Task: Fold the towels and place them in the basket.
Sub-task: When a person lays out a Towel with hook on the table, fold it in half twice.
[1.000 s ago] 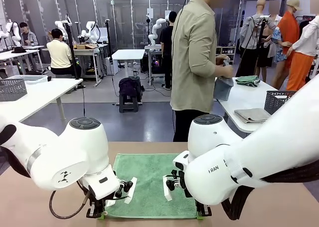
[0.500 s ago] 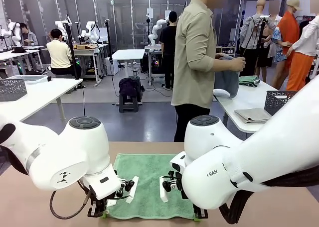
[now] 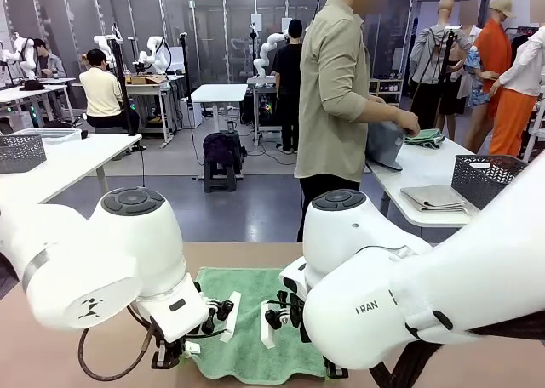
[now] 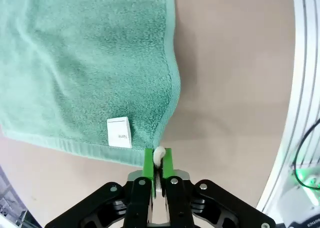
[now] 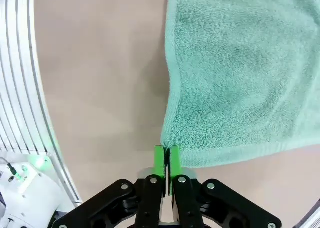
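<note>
Barely begun: one towel [image 3: 255, 288] is pinched at its two near corners, with no fold made.

Nearest, at the bottom of the left wrist view, the left claw [image 4: 159, 160] is clamped tight on the corner with the small white loop [image 4: 159, 153], just beside a white label [image 4: 119, 133]. The right claw [image 5: 166, 155] is closed the same way on the other near corner. The rest of the towel lies spread on the brown surface [image 4: 225, 88] at lower centre of the front view. Folding and the move to the basket are both left. Compared with a second ago, both arms sit higher, the near hem has lifted and drawn in, and the towel looks narrower. Farther off, upper right, the person [image 3: 336, 107] still holds a grey-blue cloth [image 3: 385, 144] at the edge of a side table.
</note>
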Robot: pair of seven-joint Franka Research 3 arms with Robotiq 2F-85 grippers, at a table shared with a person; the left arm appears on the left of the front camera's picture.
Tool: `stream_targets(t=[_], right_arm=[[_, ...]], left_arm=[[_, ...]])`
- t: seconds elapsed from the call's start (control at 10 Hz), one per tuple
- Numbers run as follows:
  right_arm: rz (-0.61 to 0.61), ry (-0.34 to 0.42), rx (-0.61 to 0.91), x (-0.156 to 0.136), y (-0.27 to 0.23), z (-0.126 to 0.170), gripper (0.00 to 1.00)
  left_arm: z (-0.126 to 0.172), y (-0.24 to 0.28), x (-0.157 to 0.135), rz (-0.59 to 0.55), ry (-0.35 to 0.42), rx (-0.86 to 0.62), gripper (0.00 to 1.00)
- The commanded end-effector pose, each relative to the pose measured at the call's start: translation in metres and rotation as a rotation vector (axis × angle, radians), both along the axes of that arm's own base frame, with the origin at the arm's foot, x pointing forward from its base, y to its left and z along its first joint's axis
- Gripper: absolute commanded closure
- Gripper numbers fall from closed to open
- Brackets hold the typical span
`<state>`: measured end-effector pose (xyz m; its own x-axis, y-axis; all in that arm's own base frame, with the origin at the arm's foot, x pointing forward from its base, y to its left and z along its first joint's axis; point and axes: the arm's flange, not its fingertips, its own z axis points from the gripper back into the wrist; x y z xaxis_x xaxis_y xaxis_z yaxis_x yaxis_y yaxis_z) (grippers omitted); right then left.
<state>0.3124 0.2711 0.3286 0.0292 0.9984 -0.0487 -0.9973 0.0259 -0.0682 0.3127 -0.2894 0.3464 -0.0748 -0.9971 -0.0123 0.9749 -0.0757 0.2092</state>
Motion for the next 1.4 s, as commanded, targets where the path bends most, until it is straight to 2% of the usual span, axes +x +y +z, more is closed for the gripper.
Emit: stream_targets(t=[0.0, 0.2, 0.5, 0.8, 0.9, 1.3], right_arm=[[-0.028, -0.016, -0.014, -0.016, -0.001, 0.011, 1.0], [-0.005, -0.006, -0.01, -0.021, -0.002, 0.027, 1.0], [-0.03, -0.025, -0.033, -0.024, -0.01, 0.046, 1.0], [-0.052, -0.022, -0.031, -0.022, -0.015, 0.047, 1.0], [-0.019, -0.024, -0.024, -0.017, -0.011, 0.05, 1.0], [-0.019, -0.024, -0.024, -0.017, -0.011, 0.05, 1.0]], left_arm=[[0.008, 0.005, -0.014, 0.022, -0.019, 0.015, 1.0], [0.021, 0.013, -0.014, -0.003, -0.011, -0.013, 1.0], [0.036, 0.015, -0.021, 0.035, -0.025, -0.002, 1.0], [0.038, 0.017, -0.021, 0.005, 0.014, -0.023, 1.0], [0.037, 0.009, -0.01, 0.022, -0.033, -0.008, 1.0], [0.037, 0.009, -0.01, 0.022, -0.033, -0.008, 1.0]])
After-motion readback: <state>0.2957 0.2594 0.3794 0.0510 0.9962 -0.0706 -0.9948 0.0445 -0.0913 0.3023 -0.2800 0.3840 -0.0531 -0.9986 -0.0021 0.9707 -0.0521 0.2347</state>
